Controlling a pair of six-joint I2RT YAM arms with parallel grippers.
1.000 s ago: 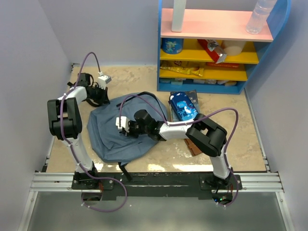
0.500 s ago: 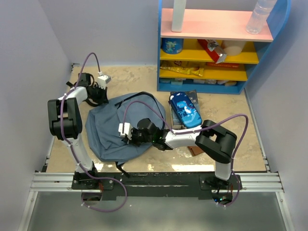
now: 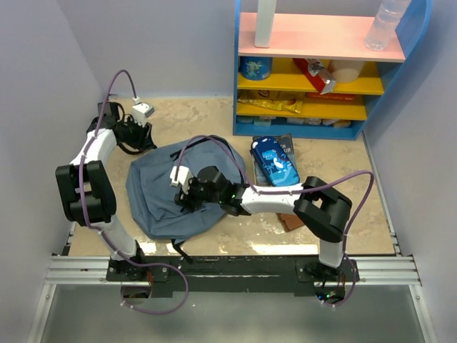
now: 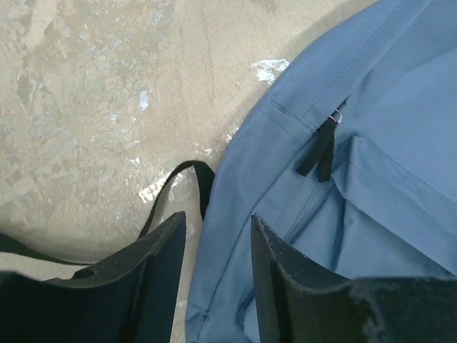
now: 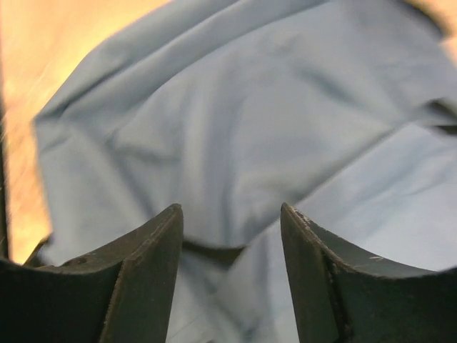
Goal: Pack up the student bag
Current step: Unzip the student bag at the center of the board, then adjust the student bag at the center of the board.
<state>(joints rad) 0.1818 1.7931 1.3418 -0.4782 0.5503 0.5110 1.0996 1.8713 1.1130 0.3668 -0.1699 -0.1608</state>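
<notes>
Bag [image 3: 153,194]: soft, slate-blue, rounded; lies flat and slack on the table [image 3: 357,207], left of the middle, cloth rumpled into broad folds. Shows a black zip pull [image 4: 320,146] at a stitched seam near one edge, hanging over a pocket panel. Trails a black strap [image 4: 187,187] onto the bare tabletop beside that edge, and a strap end [image 3: 183,250] at the near side. Cannot tell whether the main opening is zipped
</notes>
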